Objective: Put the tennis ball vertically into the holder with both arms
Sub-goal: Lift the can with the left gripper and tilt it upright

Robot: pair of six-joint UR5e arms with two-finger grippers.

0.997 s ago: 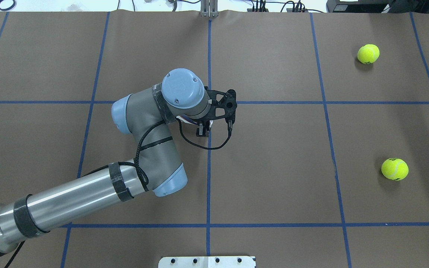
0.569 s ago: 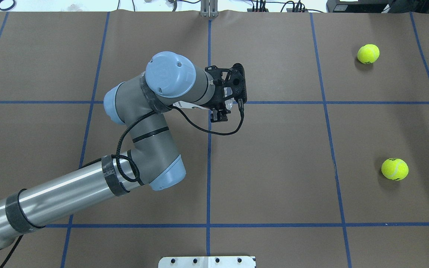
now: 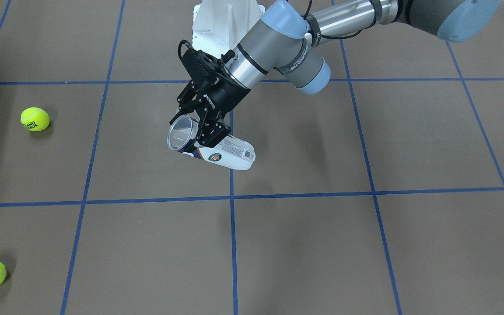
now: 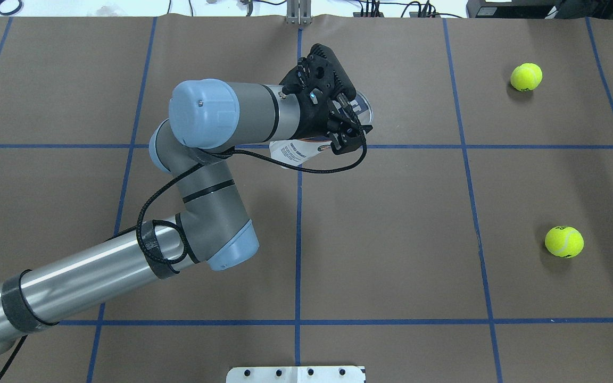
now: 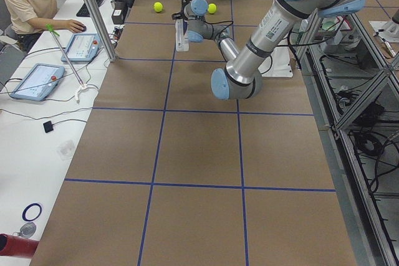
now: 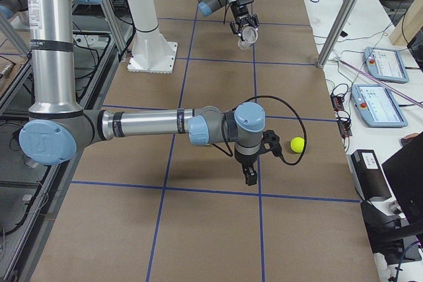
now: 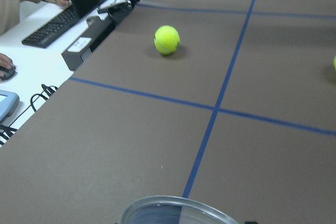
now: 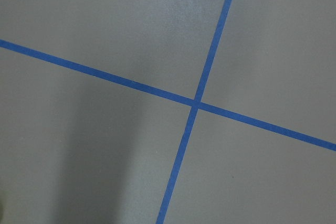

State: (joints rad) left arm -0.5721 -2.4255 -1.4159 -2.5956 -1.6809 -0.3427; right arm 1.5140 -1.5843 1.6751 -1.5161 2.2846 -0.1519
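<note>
**Over mid-table, left gripper (image 3: pixel 204 133) clamping a tilted tube (image 3: pixel 234 155)**

Over the middle of the table (image 4: pixel 391 239), the left gripper is clamping the tube near its mouth, its black fingers pressing on either side of the clear wall. The tube is hanging clear of the table, tilted rather than upright. Its open mouth is facing the robot's right and its labelled end is pointing back toward the left arm (image 4: pixel 99 276). At the bottom edge of the left wrist view, the mouth's metal rim (image 7: pixel 178 199) is showing, with the table stretching away beyond it.

Two balls are lying on the table toward the robot's right, well apart from the tube and from each other. The far ball (image 4: pixel 526 77) is sitting toward the operators' side, and the near ball (image 4: pixel 564 242) is sitting closer to the robot.

Only the exterior right view is showing the right gripper (image 6: pixel 250 176), which is pointing down over the table. Whether its fingers are parted or closed cannot be told. Its wrist camera is looking straight down at brown table and two crossing strips of blue tape (image 8: pixel 197 102).
</note>
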